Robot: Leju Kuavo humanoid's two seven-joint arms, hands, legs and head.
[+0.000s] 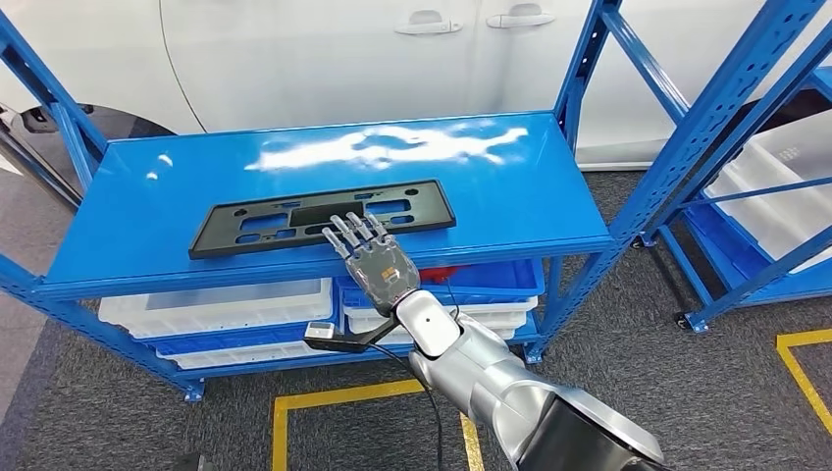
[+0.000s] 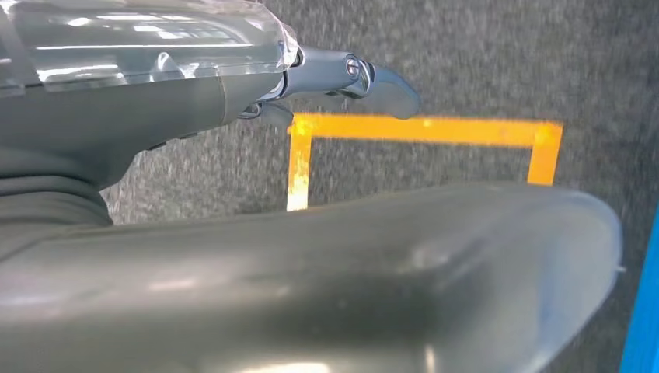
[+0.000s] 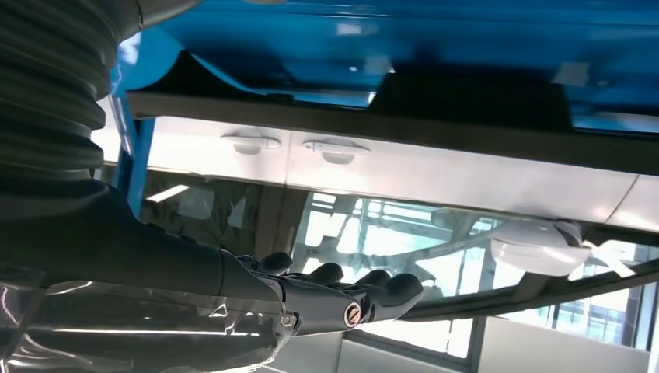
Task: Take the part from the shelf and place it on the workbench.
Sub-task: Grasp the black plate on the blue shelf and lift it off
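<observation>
The part (image 1: 316, 214) is a long flat black plate frame with cut-outs, lying along the front of the blue shelf's top board (image 1: 500, 186). My right hand (image 1: 378, 260) reaches up from below right, fingers straight and spread, their tips over the part's near edge; it holds nothing. The right wrist view shows the same hand (image 3: 342, 299) stretched out flat, with the dark part (image 3: 474, 97) and the blue board (image 3: 311, 31) beyond it. My left hand (image 2: 365, 78) hangs over the grey floor with nothing in it.
White bins (image 1: 216, 304) and a blue bin (image 1: 495, 280) sit on the level beneath the board. A second blue rack (image 1: 775, 196) with white trays stands to the right. A white car (image 1: 343, 59) is behind the shelf. Yellow tape (image 1: 334, 397) marks the floor.
</observation>
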